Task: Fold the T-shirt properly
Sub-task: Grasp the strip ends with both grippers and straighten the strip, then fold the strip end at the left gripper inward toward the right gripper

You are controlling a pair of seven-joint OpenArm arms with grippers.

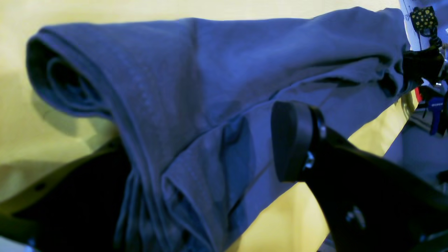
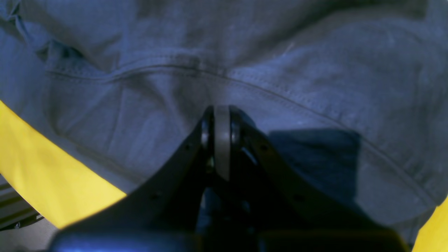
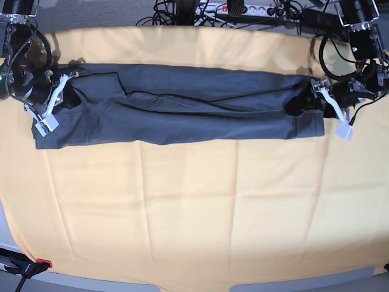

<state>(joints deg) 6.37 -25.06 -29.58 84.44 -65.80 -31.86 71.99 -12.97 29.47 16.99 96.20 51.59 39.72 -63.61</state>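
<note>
T-shirt (image 3: 182,106): dark grey cotton, lying as a long folded band across the far side of the yellow cloth (image 3: 194,207). Soft, light, limp; likely to sag and slide between holds. Best taken at the end edges, through all layers. Left gripper (image 3: 316,97) fingers apart, cloth seemingly draped over one; right gripper (image 2: 222,140) fingers together, apparently nipping a seam.

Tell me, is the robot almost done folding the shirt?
Not yet. Done: the T-shirt is folded lengthwise into one long band on the yellow cloth. In hand: the right hand is shut at one end of it, with the left hand open at the other. Left: folding the long band into a short, neat stack.
</note>
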